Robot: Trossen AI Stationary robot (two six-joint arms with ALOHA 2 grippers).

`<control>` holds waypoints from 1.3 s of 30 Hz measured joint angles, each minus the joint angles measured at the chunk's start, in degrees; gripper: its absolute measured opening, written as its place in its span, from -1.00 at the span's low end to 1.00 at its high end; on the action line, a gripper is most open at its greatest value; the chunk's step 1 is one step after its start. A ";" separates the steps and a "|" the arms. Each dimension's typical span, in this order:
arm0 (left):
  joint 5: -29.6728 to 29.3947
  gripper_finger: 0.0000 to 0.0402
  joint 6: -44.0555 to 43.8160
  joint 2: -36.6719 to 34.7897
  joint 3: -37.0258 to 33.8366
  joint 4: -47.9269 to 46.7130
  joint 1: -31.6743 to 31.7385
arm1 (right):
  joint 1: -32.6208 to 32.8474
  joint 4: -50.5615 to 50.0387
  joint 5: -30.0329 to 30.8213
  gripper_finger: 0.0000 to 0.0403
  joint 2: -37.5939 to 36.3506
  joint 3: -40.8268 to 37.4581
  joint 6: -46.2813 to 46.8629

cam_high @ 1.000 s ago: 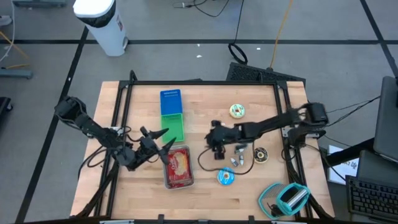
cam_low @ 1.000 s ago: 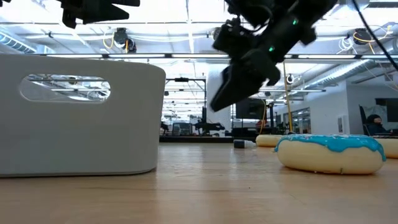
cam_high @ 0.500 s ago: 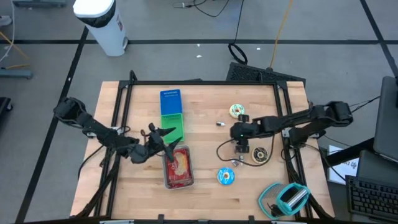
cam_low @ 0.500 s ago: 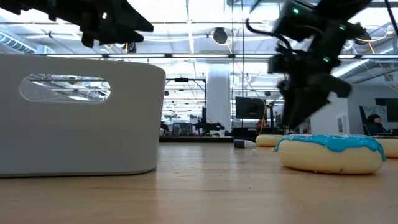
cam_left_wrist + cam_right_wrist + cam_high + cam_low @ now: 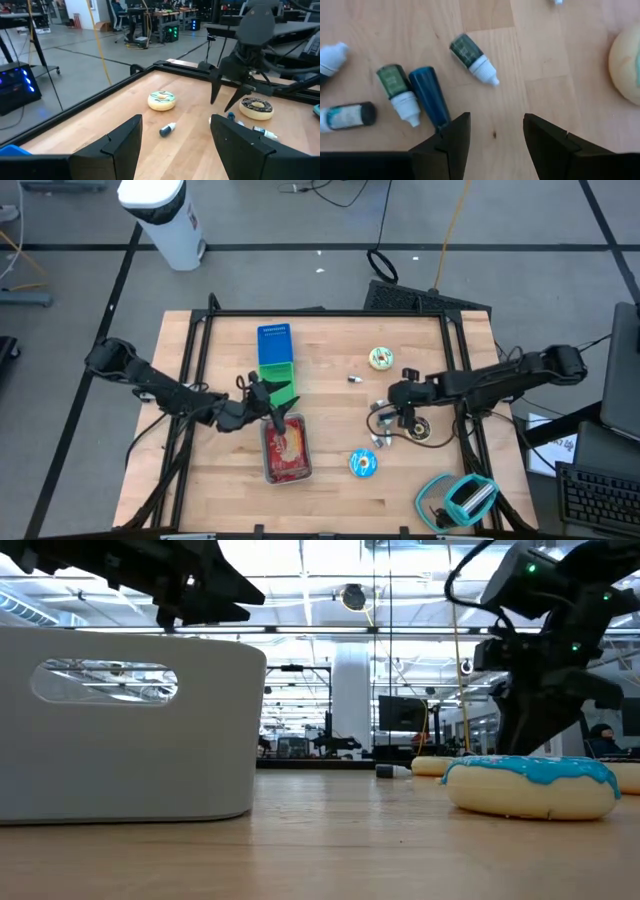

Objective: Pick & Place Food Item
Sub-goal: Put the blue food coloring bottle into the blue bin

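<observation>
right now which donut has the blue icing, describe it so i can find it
Start at the wooden table and go to its front half, right of the clear tray of red food. The blue donut lies alone there, in front of the small bottles. The green-sprinkled donut sits far back and the dark donut lies beside the right tool; only this one has blue icing.

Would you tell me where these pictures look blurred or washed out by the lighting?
Low view: ceiling lights glare behind both arms, leaving them as dark shapes; the blue-iced doughnut stays sharp. Right wrist view: the small bottles are soft. High view: evenly lit.
</observation>
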 joint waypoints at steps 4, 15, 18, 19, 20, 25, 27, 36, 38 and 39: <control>2.16 0.19 -1.28 0.00 0.00 -0.39 0.99 | 0.69 0.09 -1.22 -0.15 -1.82 -0.01 -0.38; 3.65 0.19 -3.88 0.02 0.00 -2.06 2.12 | 1.52 13.63 -9.00 -0.15 -1.38 -8.42 -4.70; 3.65 0.19 -4.71 0.02 0.00 -2.32 2.12 | 1.52 16.76 -8.95 -0.15 -1.38 -10.72 -4.67; 3.65 0.19 -4.72 0.02 0.00 -2.37 2.18 | 1.52 17.34 -8.96 -0.15 -1.38 -11.23 -4.66; 3.65 0.19 -4.68 0.02 0.00 -2.40 2.18 | 1.52 17.92 -8.98 -0.15 -1.43 -11.61 -4.65; 3.65 0.19 -4.69 0.02 0.00 -2.45 2.52 | 1.52 19.08 -8.84 -0.17 -1.44 -12.25 -4.67; 3.65 0.19 -4.76 0.02 0.00 -2.44 2.78 | 1.52 19.08 -8.86 -0.21 -1.44 -12.25 -4.67; 3.65 0.19 -4.84 0.04 0.00 -2.47 2.97 | 1.54 19.06 -9.16 -0.53 -1.40 -12.30 -4.67; 3.65 0.19 -4.83 0.04 0.00 -2.47 2.97 | 1.54 19.06 -9.11 -0.59 -1.52 -12.30 -4.67; 3.65 0.19 -4.83 0.04 0.00 -2.47 2.97 | 1.54 19.06 -9.05 -0.61 -1.62 -12.32 -4.67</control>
